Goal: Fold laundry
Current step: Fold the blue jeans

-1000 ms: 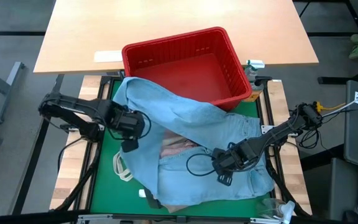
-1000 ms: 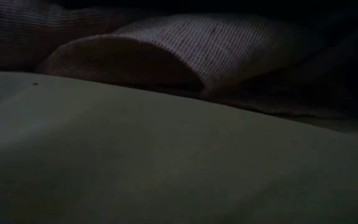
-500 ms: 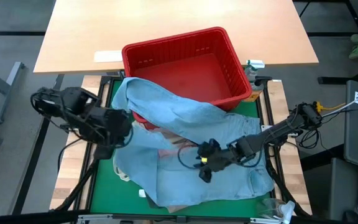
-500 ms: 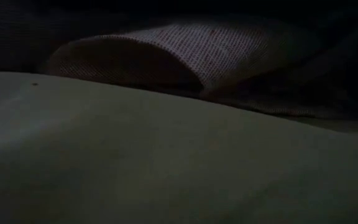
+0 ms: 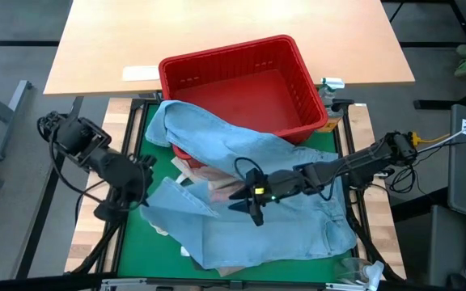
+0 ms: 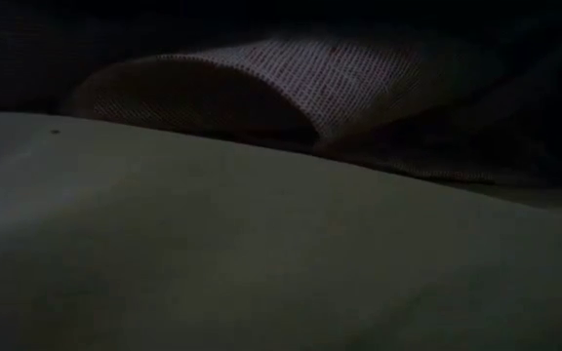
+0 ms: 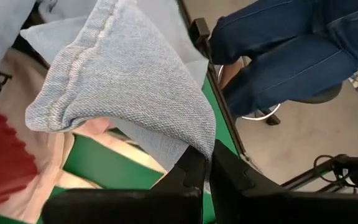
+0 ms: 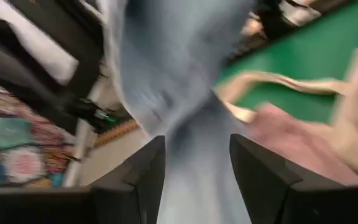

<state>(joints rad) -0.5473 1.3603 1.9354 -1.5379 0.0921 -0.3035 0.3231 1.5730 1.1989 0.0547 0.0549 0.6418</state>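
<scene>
Denim jeans (image 5: pixel 249 202) dragged leftward | left hand (image 5: pixel 140 198) clenching hem | right hand (image 5: pixel 245 200) unclenched

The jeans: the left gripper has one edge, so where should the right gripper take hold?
Probably the free denim edge beside the right gripper, near the middle of the light blue denim jeans, approached from above. The left gripper pinches a hemmed edge, and the far end drapes against the red basket.

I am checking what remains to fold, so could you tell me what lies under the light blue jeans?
Under the light blue jeans, a pink garment and the green mat show at their edge; anything further beneath is covered.
</scene>
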